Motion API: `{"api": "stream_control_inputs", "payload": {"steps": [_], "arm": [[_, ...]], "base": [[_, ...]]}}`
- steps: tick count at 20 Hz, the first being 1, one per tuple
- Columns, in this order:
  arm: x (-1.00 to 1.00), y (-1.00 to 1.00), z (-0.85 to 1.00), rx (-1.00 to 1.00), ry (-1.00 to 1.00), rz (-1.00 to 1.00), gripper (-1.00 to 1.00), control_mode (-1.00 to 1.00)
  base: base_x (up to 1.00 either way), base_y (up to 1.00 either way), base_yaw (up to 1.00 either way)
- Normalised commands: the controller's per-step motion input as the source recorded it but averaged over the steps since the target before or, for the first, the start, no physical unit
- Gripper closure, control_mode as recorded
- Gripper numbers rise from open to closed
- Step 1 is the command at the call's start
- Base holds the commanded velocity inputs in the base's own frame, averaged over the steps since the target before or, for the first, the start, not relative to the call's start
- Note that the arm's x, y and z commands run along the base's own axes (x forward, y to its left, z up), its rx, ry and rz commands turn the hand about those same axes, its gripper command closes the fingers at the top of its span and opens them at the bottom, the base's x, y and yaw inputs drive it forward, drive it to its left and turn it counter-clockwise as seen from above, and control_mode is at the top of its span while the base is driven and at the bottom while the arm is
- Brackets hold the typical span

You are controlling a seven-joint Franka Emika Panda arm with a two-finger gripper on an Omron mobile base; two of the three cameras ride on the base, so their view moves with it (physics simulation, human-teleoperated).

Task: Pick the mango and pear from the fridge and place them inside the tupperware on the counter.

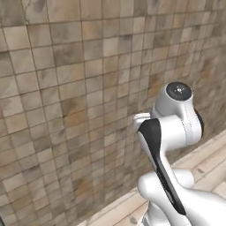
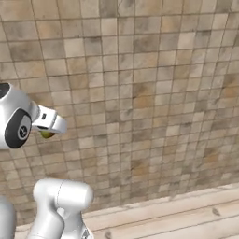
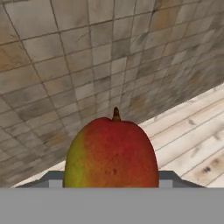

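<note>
One fruit is up off any shelf, the mango [image 3: 111, 153] clamped in the gripper [image 2: 48, 132] and held high at the arm's far end, facing a tiled wall [image 2: 140, 93] over wood floor [image 3: 192, 131], presumably carried clear for the trip to the tupperware.

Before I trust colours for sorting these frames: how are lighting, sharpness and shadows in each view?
Hand view: the mango is sharp and evenly lit, red-orange shading to green-yellow on its left, no glare. Right base view: soft, slightly blurred; the fruit beneath the gripper shows as a yellow-green sliver. Left base view: the tiled wall is flat-lit and mottled, without hard shadows.
</note>
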Motion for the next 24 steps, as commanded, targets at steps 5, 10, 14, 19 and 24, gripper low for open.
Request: {"api": "stream_control_inputs", "payload": {"steps": [5,10,14,19,24], "arm": [[0.00,0.00,0.00,0.00,0.00,0.00,1.00,1.00],[0.00,0.00,0.00,0.00,0.00,0.00,1.00,1.00],[0.00,0.00,0.00,0.00,0.00,0.00,1.00,1.00],[0.00,0.00,0.00,0.00,0.00,0.00,1.00,1.00],[0.00,0.00,0.00,0.00,0.00,0.00,1.00,1.00]], "base": [[0.24,-0.44,-0.69],[0.00,-0.71,-0.67],[-0.01,-0.70,-0.64],[-0.08,-0.40,-0.62],[-0.22,-0.46,-0.59]]}}
